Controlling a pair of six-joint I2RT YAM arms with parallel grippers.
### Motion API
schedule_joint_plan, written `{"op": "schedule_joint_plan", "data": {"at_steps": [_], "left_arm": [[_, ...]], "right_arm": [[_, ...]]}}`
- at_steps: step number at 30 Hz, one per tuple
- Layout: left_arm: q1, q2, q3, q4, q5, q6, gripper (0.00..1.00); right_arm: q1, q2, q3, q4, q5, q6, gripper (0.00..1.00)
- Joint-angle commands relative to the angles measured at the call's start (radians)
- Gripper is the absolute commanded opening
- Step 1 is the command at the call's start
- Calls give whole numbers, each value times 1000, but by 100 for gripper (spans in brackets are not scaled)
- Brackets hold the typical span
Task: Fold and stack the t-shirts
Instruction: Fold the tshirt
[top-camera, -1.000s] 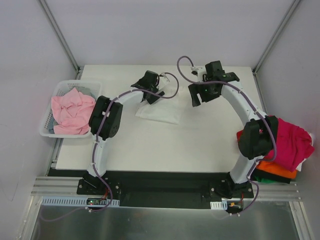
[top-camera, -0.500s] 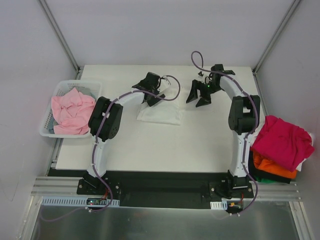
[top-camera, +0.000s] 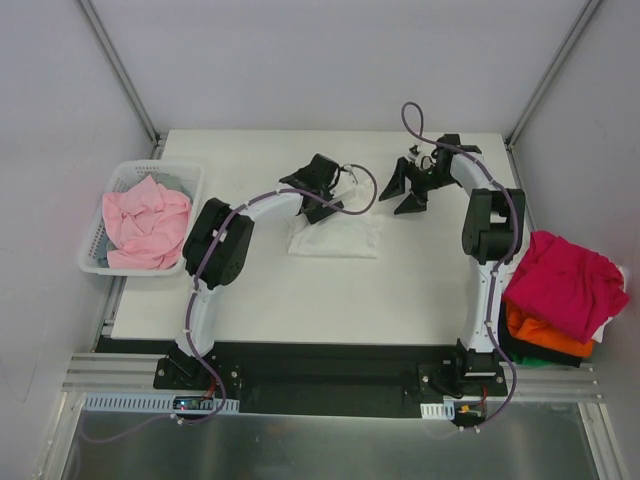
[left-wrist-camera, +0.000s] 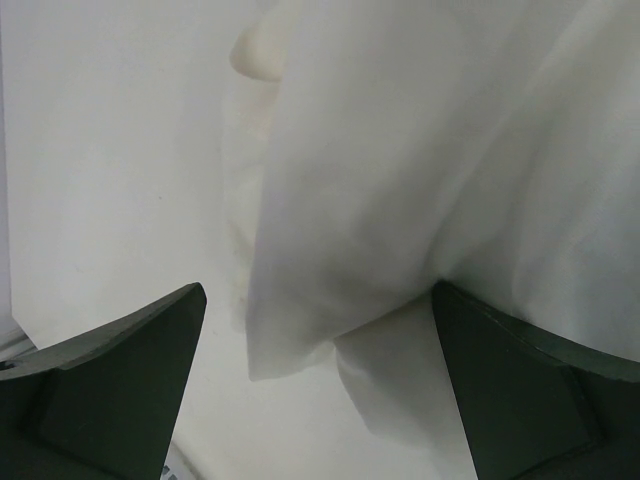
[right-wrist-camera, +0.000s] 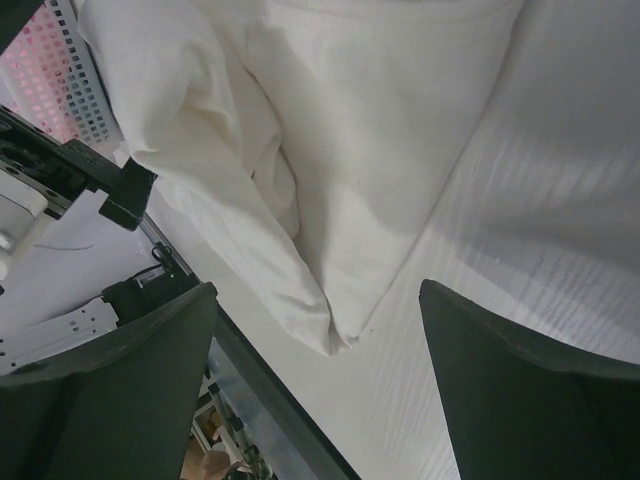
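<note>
Both folded white t-shirt (top-camera: 340, 242) and left gripper (top-camera: 318, 200) had shifted right; that gripper hung wide over its far edge, nearer than the right gripper (top-camera: 400, 195), also wide and empty.

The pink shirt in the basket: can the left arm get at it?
Probably yes. The pink shirt lies uncovered in the basket on that arm's side, and the left gripper, open and empty above the white shirt, would only need to swing over.

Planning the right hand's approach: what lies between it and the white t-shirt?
Only bare table separates right hand and white t-shirt, in the top view.
</note>
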Motion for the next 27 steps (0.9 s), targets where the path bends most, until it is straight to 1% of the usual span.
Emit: {"op": "schedule_joint_plan", "data": {"at_steps": [1,11,18,27], "left_arm": [[-39,-36,-36,-138,11,-20,99],[-88,-62,-6,-212,-5,-52,99],[-101,-62,-6,-224,-6,-78,99],[-108,-68,8,-236,-11,-80,99]], "right_arm": [[-21,2,10,16,-90,-12,86],[-49,25,-50,26,-138,-62,88],[-49,76,-30,36,-175,-62,89],[-51,96,-24,69,-234,-36,92]]}}
